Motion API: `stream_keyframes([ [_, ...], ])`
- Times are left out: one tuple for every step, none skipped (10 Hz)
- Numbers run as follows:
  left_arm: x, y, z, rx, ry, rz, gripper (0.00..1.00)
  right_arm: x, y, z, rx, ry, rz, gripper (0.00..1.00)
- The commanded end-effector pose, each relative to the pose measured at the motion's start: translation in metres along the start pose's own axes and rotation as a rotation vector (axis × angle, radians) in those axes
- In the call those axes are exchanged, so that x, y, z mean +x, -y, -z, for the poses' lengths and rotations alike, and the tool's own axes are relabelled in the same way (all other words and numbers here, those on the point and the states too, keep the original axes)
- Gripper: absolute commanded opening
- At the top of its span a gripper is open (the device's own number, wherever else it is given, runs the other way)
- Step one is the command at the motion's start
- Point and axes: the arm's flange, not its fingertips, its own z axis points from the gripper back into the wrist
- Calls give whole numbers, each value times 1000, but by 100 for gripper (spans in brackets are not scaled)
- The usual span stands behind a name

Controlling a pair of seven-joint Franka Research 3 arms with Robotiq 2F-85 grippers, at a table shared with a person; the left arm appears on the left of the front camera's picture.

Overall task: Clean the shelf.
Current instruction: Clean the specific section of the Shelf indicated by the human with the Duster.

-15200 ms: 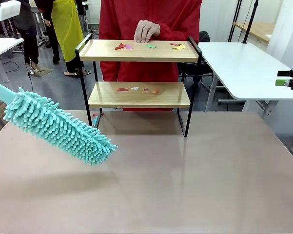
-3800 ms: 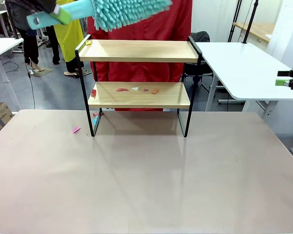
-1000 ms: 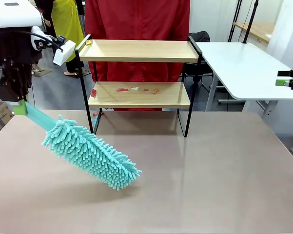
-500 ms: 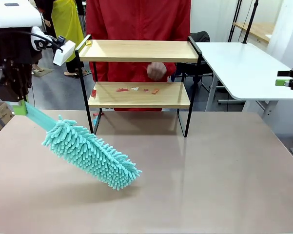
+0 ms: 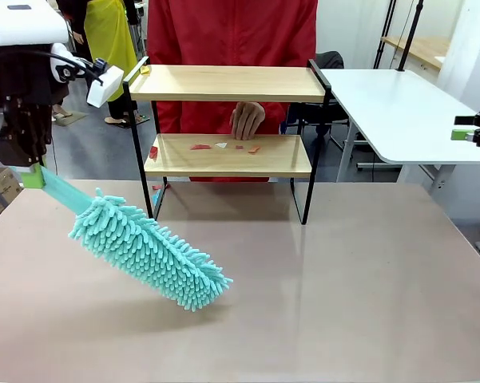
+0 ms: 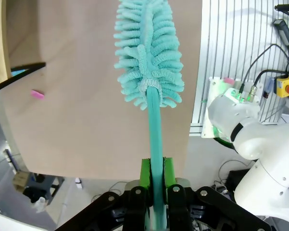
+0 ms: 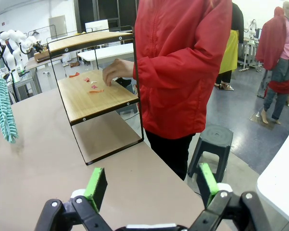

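Note:
The shelf (image 5: 228, 83) stands at the table's far side, and its two wooden boards also show in the right wrist view (image 7: 94, 98). Several paper scraps (image 5: 221, 146) lie on its lower board, and a yellow one (image 5: 146, 69) sits at the top board's left end. A person's hand (image 5: 246, 120) reaches over the lower board. My left gripper (image 5: 32, 174) is shut on the handle of a teal fluffy duster (image 5: 148, 249), held slanted above the table left of the shelf. In the left wrist view the green pads (image 6: 145, 174) clamp the duster handle (image 6: 156, 144). My right gripper (image 7: 152, 185) stands open and holds nothing.
A pink scrap (image 6: 37, 94) lies on the table near the shelf's black leg (image 6: 17, 77). More scraps (image 5: 156, 191) sit by the shelf's left foot. A white table (image 5: 399, 112) stands at the right, a dark stool (image 7: 210, 142) behind the shelf. People stand farther back.
The person's hand has come down from behind the shelf to the scraps on the lower board. The duster and my left arm have moved sideways and lower; my right arm has stayed where it was.

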Motion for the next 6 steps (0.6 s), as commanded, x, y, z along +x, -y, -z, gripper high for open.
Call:
stream_keyframes([
  [-1,-1,-4,-3,-1,11,13,2,0,0,-1,0,-4,100],
  [-1,-1,-4,-3,-1,11,13,2,0,0,-1,0,-4,100],
  [-1,-1,-4,-3,-1,11,13,2,0,0,-1,0,-4,100],
  [-1,-1,-4,-3,-1,11,13,2,0,0,-1,0,-4,100],
  [-1,-1,-4,-3,-1,11,13,2,0,0,-1,0,-4,100],
  [-1,-1,-4,-3,-1,11,13,2,0,0,-1,0,-4,100],
])
